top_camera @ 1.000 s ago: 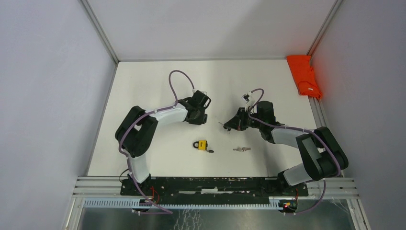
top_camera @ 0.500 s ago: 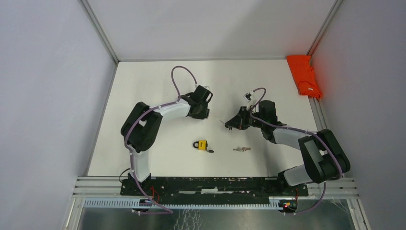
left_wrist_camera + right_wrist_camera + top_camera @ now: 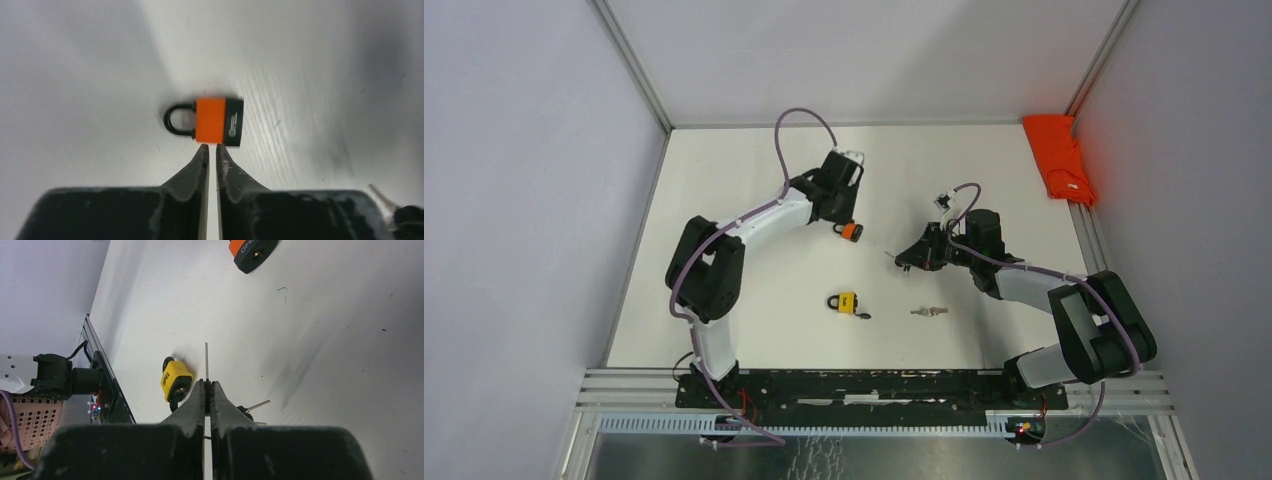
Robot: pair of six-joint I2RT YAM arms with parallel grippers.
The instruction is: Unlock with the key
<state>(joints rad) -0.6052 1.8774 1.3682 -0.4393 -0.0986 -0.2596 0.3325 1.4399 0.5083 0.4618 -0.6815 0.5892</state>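
**Key (image 3: 206, 359) gripped, nothing unlocked yet**

Your right gripper (image 3: 207, 385) is pinched on the key, which is held clear of both locks. Your left gripper (image 3: 210, 150), parted a crack and empty, points at the orange padlock (image 3: 210, 120) lying flat, shackle closed. The right wrist view shows the key's blade; from overhead you can just make it out.

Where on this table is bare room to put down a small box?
Bare: the far-right table, bordered by back wall, red cloth and right gripper; also the far-left corner. Crowded: the middle, where orange padlock, yellow padlock and loose keys lie close together.
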